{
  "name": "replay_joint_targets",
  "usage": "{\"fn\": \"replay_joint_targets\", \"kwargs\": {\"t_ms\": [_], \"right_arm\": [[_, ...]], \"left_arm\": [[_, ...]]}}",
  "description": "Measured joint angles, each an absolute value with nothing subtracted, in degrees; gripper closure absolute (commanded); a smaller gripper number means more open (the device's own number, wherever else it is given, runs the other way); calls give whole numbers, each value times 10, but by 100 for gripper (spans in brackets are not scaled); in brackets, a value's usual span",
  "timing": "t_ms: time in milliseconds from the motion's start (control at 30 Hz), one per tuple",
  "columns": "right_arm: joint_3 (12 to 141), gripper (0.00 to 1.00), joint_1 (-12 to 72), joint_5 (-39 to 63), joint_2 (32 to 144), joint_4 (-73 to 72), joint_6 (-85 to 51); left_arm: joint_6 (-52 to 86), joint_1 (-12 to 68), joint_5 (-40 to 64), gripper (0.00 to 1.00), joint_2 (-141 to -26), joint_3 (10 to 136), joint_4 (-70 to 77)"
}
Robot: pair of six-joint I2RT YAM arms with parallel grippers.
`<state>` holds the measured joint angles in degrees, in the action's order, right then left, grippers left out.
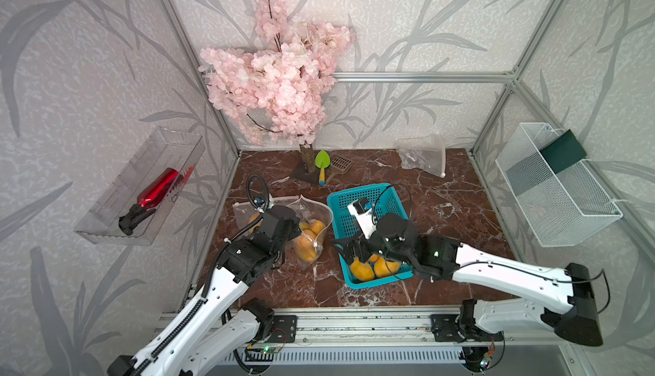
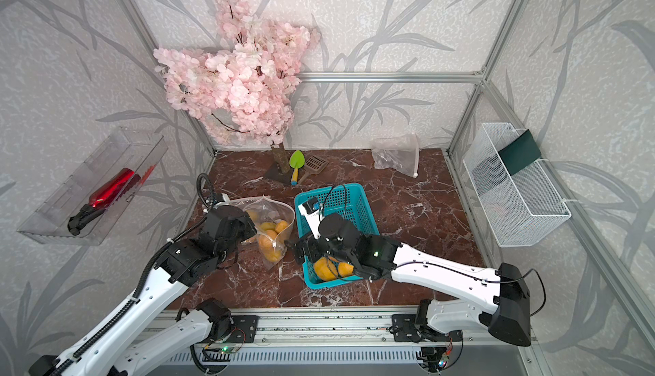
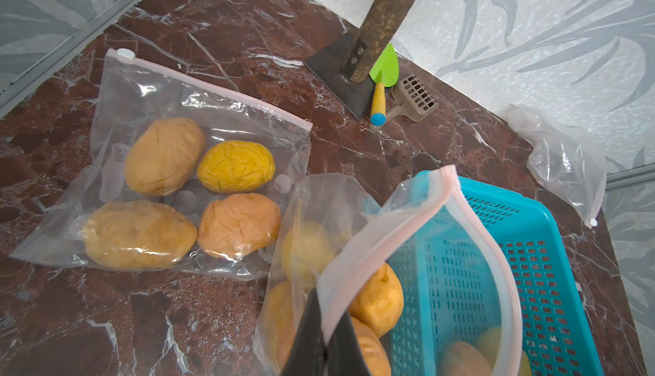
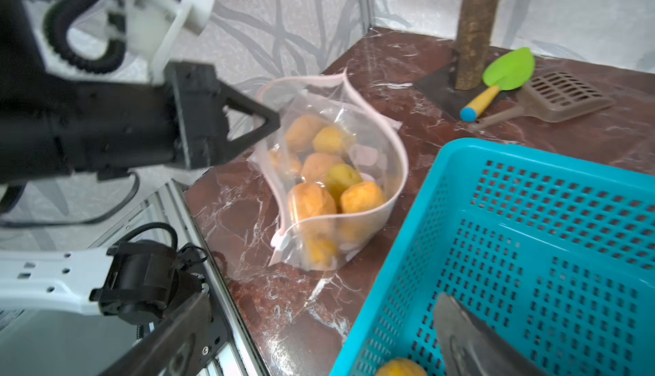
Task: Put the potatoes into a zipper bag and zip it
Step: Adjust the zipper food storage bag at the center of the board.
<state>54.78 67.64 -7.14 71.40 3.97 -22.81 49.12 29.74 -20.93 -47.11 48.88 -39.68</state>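
Standing upright near the worktop's (image 1: pixel 443 215) left-centre is an open bag (image 4: pixel 386 165), mouth facing up, w/ potatoes (image 4: pixel 312 200) piled inside, yellow-orange and one greenish. The mouth's long axis runs approx front to back; its white slider sits at the near end. The left tool (image 4: pixel 274 120) is clamped together on the bag's pink zip rim at the side away from the basket (image 1: pixel 354 211), holding the mouth wide.

The teal basket is just beside the bag on the right, long axis front to back, far end empty. A few more potatoes (image 1: pixel 361 269) lie at its near end. The right tool (image 1: pixel 349 253) hangs over the basket's near-left corner, its fingers spread well apart and nothing btwn them.

Left of the open bag a second bag (image 3: pixel 198 115) lies flat, zip edge toward the back wall, w/ four potatoes (image 3: pixel 164 156) side by side. It is partly under the left arm in both top views.

Bare worktop lies right of the basket to the frame edge, and in a strip along the front rail. At the back: a blossom tree (image 1: pixel 276 83), green trowel (image 1: pixel 322 161), brown scoop (image 1: pixel 341 163) and a crumpled empty bag (image 1: pixel 423 156).
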Motion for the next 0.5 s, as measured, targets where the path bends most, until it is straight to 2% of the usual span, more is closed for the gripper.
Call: {"fn": "replay_joint_targets", "kwargs": {"t_ms": [167, 300, 500], "right_arm": [[505, 0, 707, -74, 825, -62, -157], [504, 10, 709, -55, 894, -152, -88], [480, 26, 709, -54, 932, -305, -27]], "left_arm": [[496, 265, -203, 100, -472, 489, -417], [498, 260, -199, 100, -456, 489, -423], [500, 258, -188, 100, -443, 489, -425]]}}
